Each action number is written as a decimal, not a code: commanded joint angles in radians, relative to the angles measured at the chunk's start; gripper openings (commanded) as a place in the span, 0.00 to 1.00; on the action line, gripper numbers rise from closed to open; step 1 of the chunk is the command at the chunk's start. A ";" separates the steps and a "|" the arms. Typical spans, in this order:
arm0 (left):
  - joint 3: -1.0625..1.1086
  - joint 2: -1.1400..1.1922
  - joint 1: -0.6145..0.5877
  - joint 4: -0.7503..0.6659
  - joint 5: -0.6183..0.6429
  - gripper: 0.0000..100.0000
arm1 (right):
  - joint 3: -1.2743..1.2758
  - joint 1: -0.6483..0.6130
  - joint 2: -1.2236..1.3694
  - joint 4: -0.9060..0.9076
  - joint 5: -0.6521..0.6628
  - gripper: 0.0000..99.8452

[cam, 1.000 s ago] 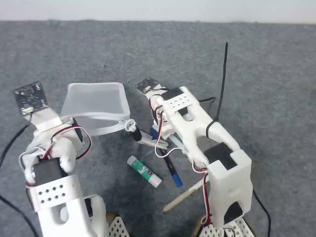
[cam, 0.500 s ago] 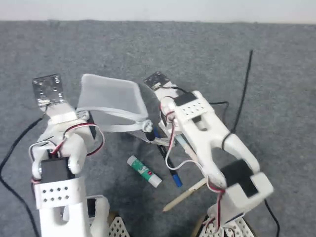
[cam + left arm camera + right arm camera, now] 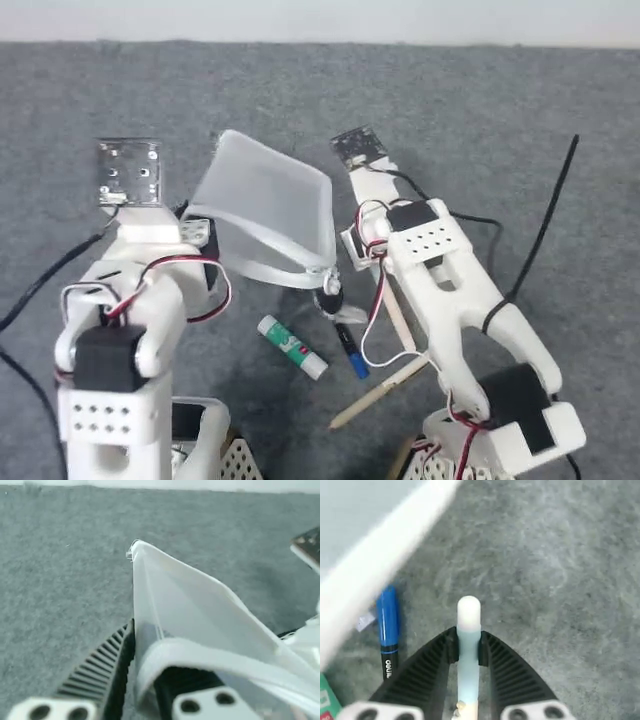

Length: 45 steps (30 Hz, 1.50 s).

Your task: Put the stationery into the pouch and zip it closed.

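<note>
My left gripper (image 3: 205,245) is shut on one end of the translucent white pouch (image 3: 265,205), which hangs tilted above the table. In the left wrist view the pouch (image 3: 200,615) rises from between the black fingers of the left gripper (image 3: 147,650), its white zipper band curving past them. My right gripper (image 3: 468,640) is shut on a light-blue pen (image 3: 468,625) with a white tip, held over the carpet. In the high view the right gripper (image 3: 355,255) sits just right of the pouch's lower corner. A green-and-white glue stick (image 3: 292,347), a blue marker (image 3: 350,350) and a wooden pencil (image 3: 380,392) lie on the table.
Grey carpet (image 3: 520,120) covers the table. The zipper pull (image 3: 328,295) dangles from the pouch above the marker. The blue marker (image 3: 387,625) lies beside the held pen's tip. A black cable (image 3: 545,230) runs along the right side.
The left arm has swung the pouch to the right and tilted it. The right arm has shifted right with the pen still in its gripper.
</note>
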 commanded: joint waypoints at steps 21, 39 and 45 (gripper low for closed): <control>-0.189 0.212 -0.023 0.020 0.049 0.01 | 0.152 0.047 -0.585 -0.021 -0.086 0.01; -0.156 0.212 -0.112 0.018 0.049 0.01 | 0.167 0.042 -0.900 -0.104 -0.183 0.01; -0.114 0.212 -0.112 -0.002 0.048 0.01 | 0.167 -0.042 -0.998 -0.191 -0.175 0.01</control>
